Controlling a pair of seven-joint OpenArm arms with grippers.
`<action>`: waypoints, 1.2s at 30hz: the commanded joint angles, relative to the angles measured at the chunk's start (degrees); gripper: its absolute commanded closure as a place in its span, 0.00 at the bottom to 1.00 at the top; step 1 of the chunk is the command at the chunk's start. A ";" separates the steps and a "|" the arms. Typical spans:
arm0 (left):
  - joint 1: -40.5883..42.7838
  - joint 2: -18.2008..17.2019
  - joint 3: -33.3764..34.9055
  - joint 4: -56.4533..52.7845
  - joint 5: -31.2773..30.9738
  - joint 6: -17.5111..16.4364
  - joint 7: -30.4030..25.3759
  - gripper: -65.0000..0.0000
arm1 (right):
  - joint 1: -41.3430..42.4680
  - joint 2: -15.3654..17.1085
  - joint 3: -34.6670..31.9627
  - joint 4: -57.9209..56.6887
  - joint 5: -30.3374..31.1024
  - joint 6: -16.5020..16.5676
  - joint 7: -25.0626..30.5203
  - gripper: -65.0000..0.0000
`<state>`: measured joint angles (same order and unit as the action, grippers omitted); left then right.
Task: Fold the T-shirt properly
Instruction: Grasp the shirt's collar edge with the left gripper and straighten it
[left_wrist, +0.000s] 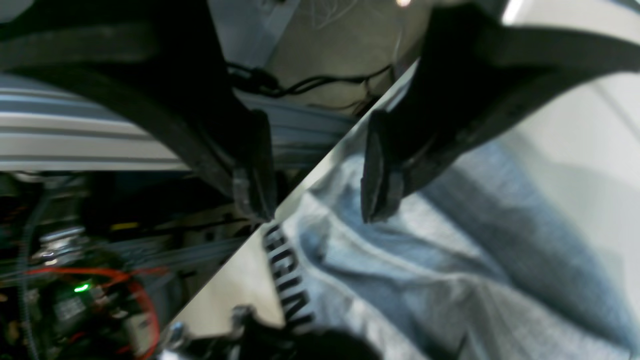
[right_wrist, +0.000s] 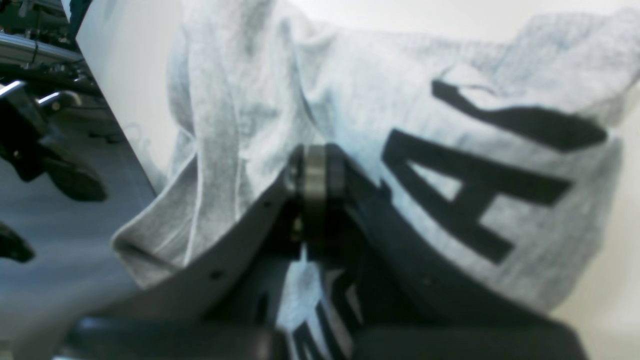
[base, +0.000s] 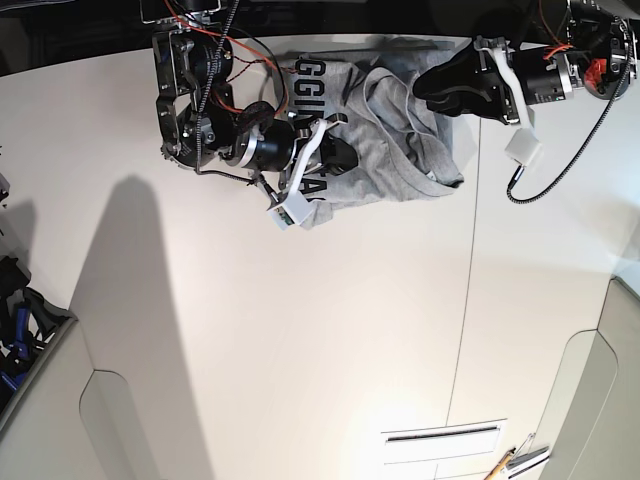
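Grey cotton of the T-shirt (base: 385, 130) lies bunched at the table's (base: 300, 330) far edge; it is pinched by the clenched right gripper (right_wrist: 314, 172); the left gripper (left_wrist: 315, 192), jaws spread and empty, should be closed on the hem before spreading.

The T-shirt (base: 390, 130) is soft, matt heather-grey knit cloth with a fine ribbed weave, creased into folds; its black lettering (right_wrist: 475, 200) looks flat and smooth, printed on the cloth. The desk (base: 300, 340) is a smooth off-white surface with a faint sheen. The left claw (left_wrist: 317, 185) has matt black plastic fingers with duller rubbery pads. The right claw (right_wrist: 315, 175) shows a brushed metal ring at 12 o'clock of its dark plastic body.
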<state>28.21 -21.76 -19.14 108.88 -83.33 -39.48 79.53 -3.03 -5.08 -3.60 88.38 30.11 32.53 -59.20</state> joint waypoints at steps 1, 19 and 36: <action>-0.09 -0.63 0.11 0.76 -1.67 -0.52 -0.81 0.51 | 0.79 -0.33 -0.02 0.74 0.94 0.22 0.94 1.00; -0.57 -0.66 11.56 0.79 16.72 -0.52 -9.88 0.85 | 0.79 -0.33 -0.02 0.74 0.92 0.22 0.94 1.00; 4.87 -3.45 -0.44 1.53 7.26 -0.52 -0.98 1.00 | 0.79 -0.31 0.00 0.74 0.90 0.22 0.92 1.00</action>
<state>32.91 -24.53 -19.25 109.49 -74.65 -39.48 78.91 -3.01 -5.08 -3.60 88.38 30.00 32.56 -59.20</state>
